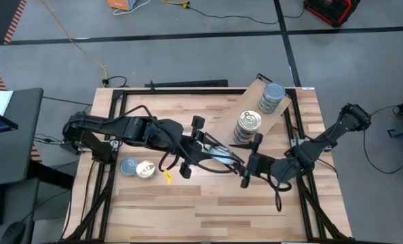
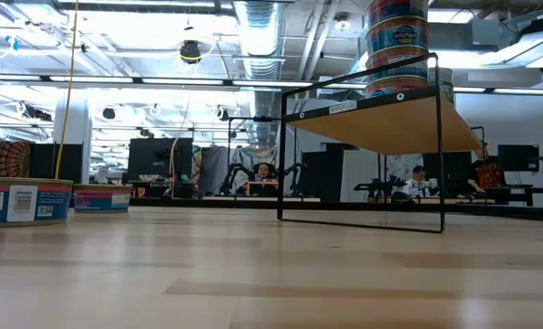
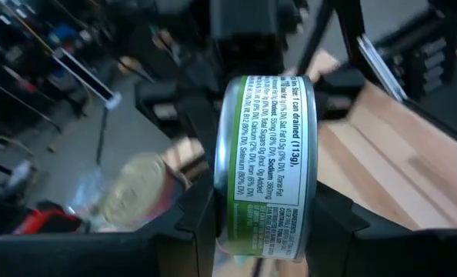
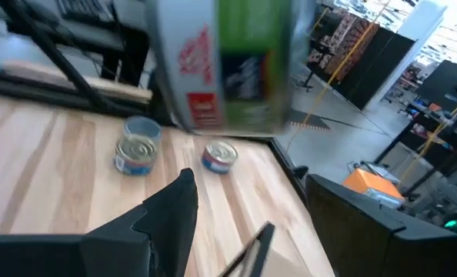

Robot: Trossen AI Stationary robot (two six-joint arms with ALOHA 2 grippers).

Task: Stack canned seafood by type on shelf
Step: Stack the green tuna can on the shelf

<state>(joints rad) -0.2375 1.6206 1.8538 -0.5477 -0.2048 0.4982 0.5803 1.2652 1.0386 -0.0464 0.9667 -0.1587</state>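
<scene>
My left gripper (image 1: 218, 154) hangs above the table's middle, shut on a tin (image 3: 263, 161) of canned seafood with a green label. My right gripper (image 1: 244, 177) is just to its right and nearer, open; in its wrist view the held tin (image 4: 221, 61) shows close ahead, above the fingers. The shelf (image 1: 254, 91) stands at the far right on its thin black frame (image 2: 358, 151). On its board sit a gold-lidded stack (image 1: 247, 125) and a blue-lidded stack (image 1: 273, 95). A blue-lidded tin (image 1: 128, 166) and a gold-lidded tin (image 1: 145, 169) rest flat on the table at the left. My left gripper pinches the tin between its two fingers (image 3: 201, 223), one on each flat face (image 3: 227, 192). The tin stands on edge, its labelled side wall (image 3: 271, 138) toward the wrist camera. It is lifted clear of the table.
A small yellow tag hangs from my left arm's cable. Black frame rails (image 1: 110, 146) run along the table's left and right sides. Bare wood spreads across the near half (image 1: 208, 217).
</scene>
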